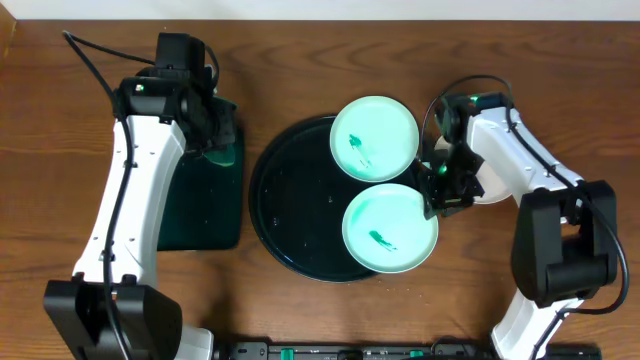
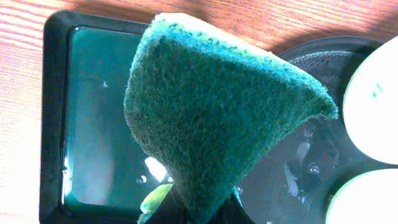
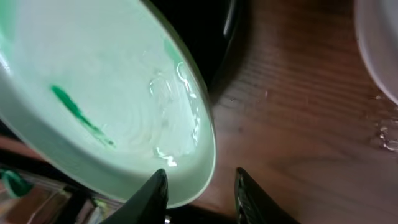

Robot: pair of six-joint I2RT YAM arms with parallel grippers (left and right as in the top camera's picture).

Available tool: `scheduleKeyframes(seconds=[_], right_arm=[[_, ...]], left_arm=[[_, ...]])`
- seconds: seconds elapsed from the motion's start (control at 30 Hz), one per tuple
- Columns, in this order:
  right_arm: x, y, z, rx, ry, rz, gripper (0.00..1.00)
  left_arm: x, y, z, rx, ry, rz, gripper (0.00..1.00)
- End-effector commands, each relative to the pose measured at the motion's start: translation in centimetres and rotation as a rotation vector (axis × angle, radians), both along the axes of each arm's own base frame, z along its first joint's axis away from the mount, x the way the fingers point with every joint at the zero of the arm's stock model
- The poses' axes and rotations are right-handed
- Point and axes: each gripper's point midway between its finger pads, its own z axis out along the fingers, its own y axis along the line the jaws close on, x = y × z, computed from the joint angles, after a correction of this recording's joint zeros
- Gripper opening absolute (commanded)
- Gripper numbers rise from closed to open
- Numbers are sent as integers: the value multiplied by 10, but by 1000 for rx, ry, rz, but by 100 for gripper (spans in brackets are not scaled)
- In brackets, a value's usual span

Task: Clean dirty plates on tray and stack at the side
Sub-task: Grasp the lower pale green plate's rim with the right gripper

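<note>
Plates face up at right edge of tray (image 1: 290, 215): rear plate (image 1: 375, 138) overhanging rim, front plate (image 1: 390, 232) w/ smear running diagonally. R gripper (image 3: 202, 199) jaws apart astride front plate's rim, not gripping. L gripper (image 1: 212, 128) clamped on sponge (image 2: 224, 112) over sponge tray (image 1: 200, 215), rear right corner. White plate (image 3: 380, 43) mostly cut off.

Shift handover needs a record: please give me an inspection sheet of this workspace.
Surface: wooden table, wet spots.
Job's things: far plate and near plate, mint, green-smeared, on round black tray; whitish plate off it.
Clutter: rectangular tray.
Grippers: left gripper shut on sponge; right gripper open astride near plate's rim.
Cables: black cable far left; cable loop above right gripper.
Surroundings: nothing seen.
</note>
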Motion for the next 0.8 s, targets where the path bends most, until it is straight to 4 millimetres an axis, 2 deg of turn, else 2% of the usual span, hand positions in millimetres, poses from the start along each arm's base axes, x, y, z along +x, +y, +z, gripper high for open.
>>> scheduleKeyframes(seconds=[0.0,0.1,0.2,0.23,0.33,0.47,0.57,0.67,0.77], right_arm=[[-7,6,-13,-44,-6,9,30],[-7,0,-22,-106,-26,-3,24],[-3,2,-23,-103,-42,-19,11],[-2,2,-23,-102,-45,-18,4],[-2,7,-21,-87,-46,-23,1],[2,35,-4,13,-84,-50,1],[12,72,14,59,-196,-103,1],[24,102,16,56,-292,-189,1],[37,120,10,12,-380,-274,1]], left_arm=[[-4,2,6,2,-15,-9,7],[-8,8,5,34,0,2,7],[-10,10,4,46,9,6,7],[-10,10,4,46,9,6,7],[-10,10,4,45,12,6,7],[-12,10,4,39,17,25,7],[-12,10,3,28,21,58,7],[-12,10,3,26,21,63,7],[-12,10,3,26,21,63,7]])
